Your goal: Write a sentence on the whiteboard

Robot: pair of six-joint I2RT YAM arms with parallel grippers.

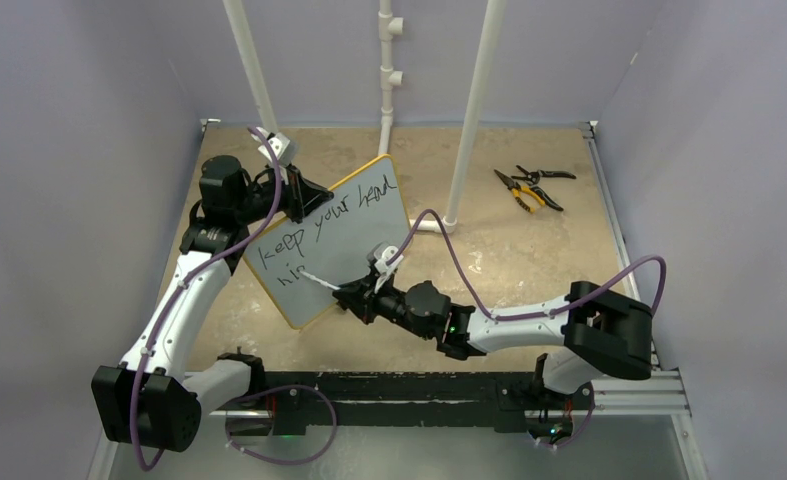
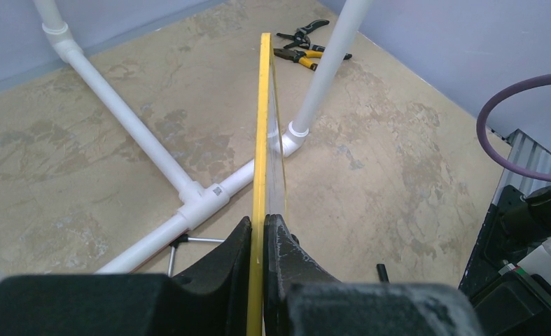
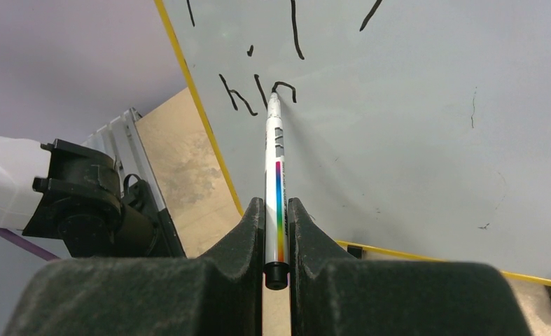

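Observation:
The whiteboard (image 1: 354, 235), pale with a thin yellow frame, stands tilted at the left middle of the table. My left gripper (image 1: 291, 196) is shut on its upper left edge; the left wrist view shows the yellow frame (image 2: 261, 126) edge-on between the fingers. The sentence (image 1: 329, 220) reads "keep your head" on the top line, with "hi" and the start of a further letter (image 3: 255, 94) below. My right gripper (image 1: 349, 296) is shut on a white marker (image 3: 276, 178) with a rainbow stripe. Its black tip touches the board at the newest stroke.
White PVC pipes (image 1: 472, 110) rise behind the board, with a floor joint (image 2: 202, 199) beyond it. Pliers and cutters (image 1: 532, 187) lie at the back right. The right arm (image 1: 529, 320) stretches across the front. A purple cable (image 1: 449, 250) arcs over the table.

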